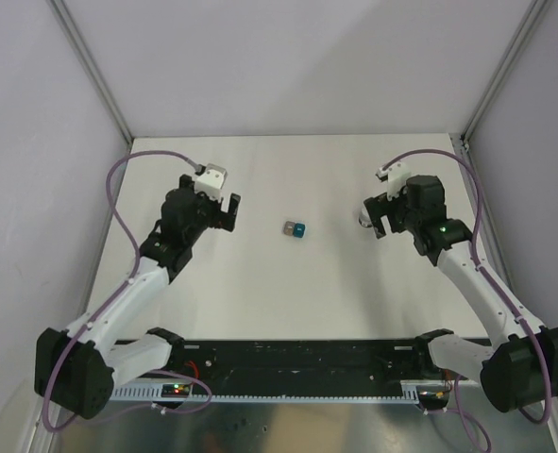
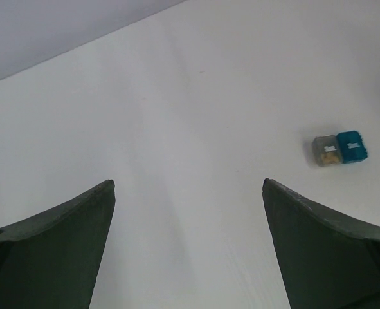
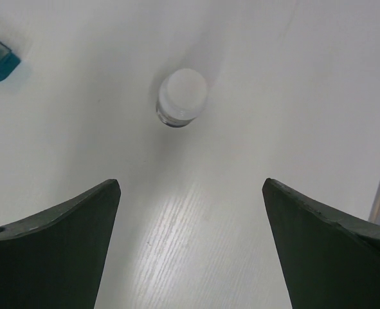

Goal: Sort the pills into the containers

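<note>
Jaws on both arms spread fully wide, gripping nothing, touching nothing. Dark, smooth, tapering fingers (image 2: 54, 251). Tiny joined cube containers (image 1: 294, 229) of plastic, grey beside teal-blue, resting mid-surface (image 1: 288, 311) between the arms, a tan speck showing in the grey one. Small round white-capped bottle (image 3: 182, 98) upright just ahead of the right jaws, on matte, faintly grained white.

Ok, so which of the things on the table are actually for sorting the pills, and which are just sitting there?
For the job:
containers, the joined teal and grey pair mid-table
left gripper and right gripper, both open, holding nothing

Just sitting there:
white capped bottle, upright in front of the right gripper; its contents are hidden, so its role is unclear
</note>
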Controlling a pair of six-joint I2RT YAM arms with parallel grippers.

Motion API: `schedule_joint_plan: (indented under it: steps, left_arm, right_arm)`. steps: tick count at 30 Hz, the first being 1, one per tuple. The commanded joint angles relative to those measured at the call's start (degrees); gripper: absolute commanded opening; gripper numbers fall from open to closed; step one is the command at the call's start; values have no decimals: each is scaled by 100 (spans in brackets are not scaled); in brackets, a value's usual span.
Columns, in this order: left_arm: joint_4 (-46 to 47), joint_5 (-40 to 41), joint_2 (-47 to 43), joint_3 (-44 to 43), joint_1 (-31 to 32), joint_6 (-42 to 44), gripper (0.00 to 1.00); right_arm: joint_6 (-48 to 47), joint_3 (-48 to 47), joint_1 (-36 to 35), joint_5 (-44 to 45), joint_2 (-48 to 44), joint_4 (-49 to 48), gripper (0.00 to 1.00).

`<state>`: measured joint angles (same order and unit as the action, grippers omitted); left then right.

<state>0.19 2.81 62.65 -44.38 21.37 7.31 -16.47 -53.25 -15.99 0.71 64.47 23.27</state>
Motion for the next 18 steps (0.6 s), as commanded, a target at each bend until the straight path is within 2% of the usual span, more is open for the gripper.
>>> schedule_joint_plan:
  steps: [1, 7, 18]
  left_arm:
    - [25, 698, -702, 316, -9, 566, 100]
    - [21, 1045, -1393, 750, -81, 570, 100]
    - [240, 1024, -1710, 1393, -365, 454, 100]
  right_arm:
    - [103, 27, 110, 362, -24, -308, 100]
    - [73, 32, 242, 427, 111, -323, 100]
    - [212, 27, 610, 600, 22, -361, 99]
